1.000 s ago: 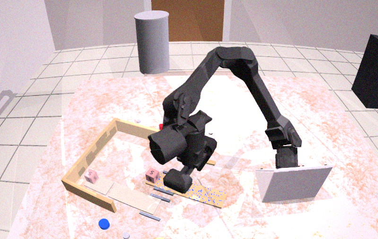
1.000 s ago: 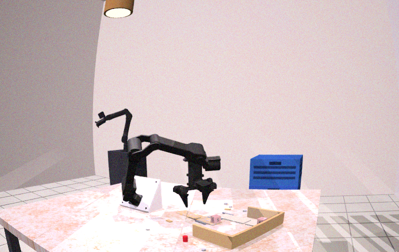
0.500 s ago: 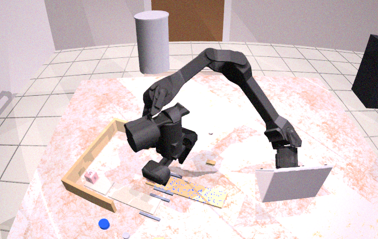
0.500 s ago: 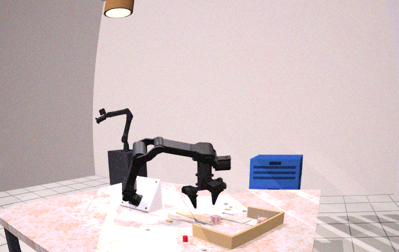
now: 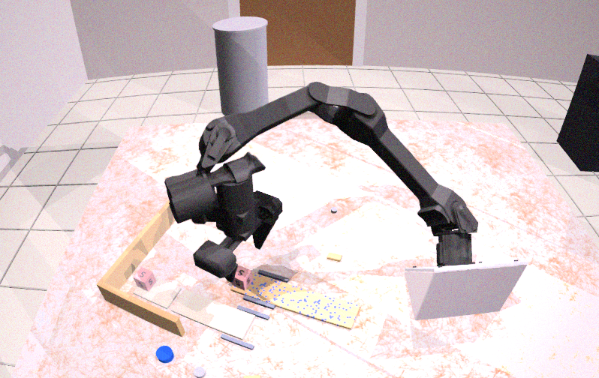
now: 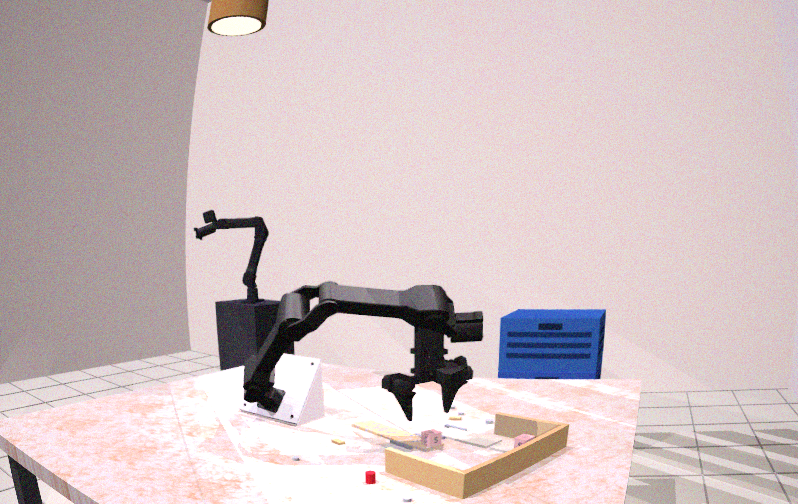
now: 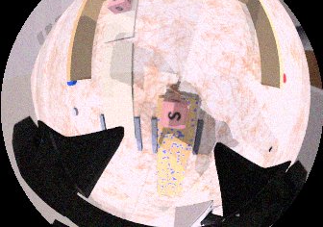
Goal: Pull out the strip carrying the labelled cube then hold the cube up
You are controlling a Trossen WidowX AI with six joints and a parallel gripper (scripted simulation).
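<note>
A yellow strip with blue specks (image 5: pixel 320 307) (image 7: pixel 172 174) lies in one piece between two rails. A pink cube marked S (image 5: pixel 242 277) (image 6: pixel 431 438) (image 7: pixel 174 114) sits on its far end. A pale strip is in two parts, a long piece (image 5: pixel 217 316) (image 7: pixel 117 92) and a short piece (image 5: pixel 159 295) (image 7: pixel 123 27), with a gap between them. A second pink cube marked S (image 5: pixel 144 279) (image 6: pixel 523 440) (image 7: pixel 119 2) is at the short piece's far end. My gripper (image 5: pixel 245 264) (image 6: pixel 429 414) (image 7: pixel 171 140) is open and empty above the speckled strip's cube, its fingers to either side.
Low wooden walls (image 5: pixel 142 310) (image 6: pixel 514 458) (image 7: pixel 82 47) enclose the far area on three sides. Thin grey rails (image 5: pixel 237 341) (image 7: pixel 138 134) flank the strips. A blue disc (image 5: pixel 164 354), a red cylinder (image 6: pixel 370 477) and a small yellow block (image 5: pixel 334 256) lie around. A white wedge (image 5: pixel 466 291) stands by the arm's base.
</note>
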